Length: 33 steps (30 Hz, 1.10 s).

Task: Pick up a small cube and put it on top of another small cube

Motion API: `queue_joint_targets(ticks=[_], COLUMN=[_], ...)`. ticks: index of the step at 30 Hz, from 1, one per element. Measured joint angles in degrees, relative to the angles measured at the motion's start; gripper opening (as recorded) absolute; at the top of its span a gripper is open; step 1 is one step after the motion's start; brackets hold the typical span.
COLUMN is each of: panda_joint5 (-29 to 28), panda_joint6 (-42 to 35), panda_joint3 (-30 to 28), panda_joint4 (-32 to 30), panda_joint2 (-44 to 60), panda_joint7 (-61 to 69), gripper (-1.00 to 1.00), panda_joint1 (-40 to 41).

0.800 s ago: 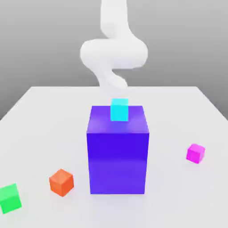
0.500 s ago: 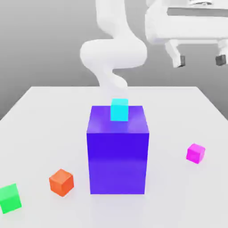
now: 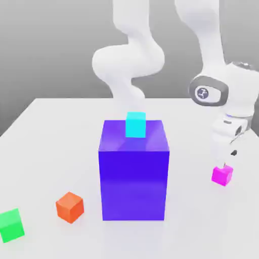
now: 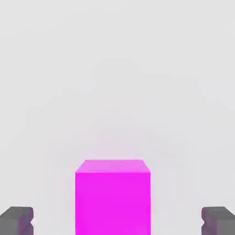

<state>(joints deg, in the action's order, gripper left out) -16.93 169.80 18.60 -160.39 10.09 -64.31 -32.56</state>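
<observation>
Now lower the white two-finger gripper (image 4: 117,221), wide apart and empty, slowly and straight around the small magenta-pink plain cube (image 4: 113,202), on the pale smooth table (image 3: 187,212) beyond the blue-purple block's (image 3: 133,184) side toward the exterior view's right; close evenly.

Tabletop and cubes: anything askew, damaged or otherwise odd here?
Nothing looks damaged or spilled. The small cyan cube sits upright on the big blue-purple block. The small orange cube and small green cube lie turned at angles, which seems ordinary scatter.
</observation>
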Motion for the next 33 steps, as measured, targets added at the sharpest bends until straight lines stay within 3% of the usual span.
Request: queue_joint_targets(ticks=[3, 4, 11, 16, 18, 22, 33], panda_joint5=[-6.37, -7.25, -7.36, 5.65, 11.97, 17.7, 22.84], panda_joint6=[4.75, 5.58, 5.46, -1.32, -4.32, -8.01, -16.56], panda_joint3=[-10.04, -11.75, -11.44, -0.38, 1.47, -2.17, -17.99], panda_joint4=[1.45, 1.69, 1.64, -0.72, -1.56, 2.81, 16.22], panda_joint2=[6.06, 7.08, 6.85, -2.31, -6.49, -7.32, -2.92], panda_joint7=[-4.9, -5.6, -5.7, 4.11, 8.76, 13.07, 18.76], gripper=[0.0, -1.0, -1.0, -1.0, -1.0, -1.0, -1.0], panda_joint1=[-8.58, -10.09, -9.79, -1.85, -1.65, 7.52, 32.42])
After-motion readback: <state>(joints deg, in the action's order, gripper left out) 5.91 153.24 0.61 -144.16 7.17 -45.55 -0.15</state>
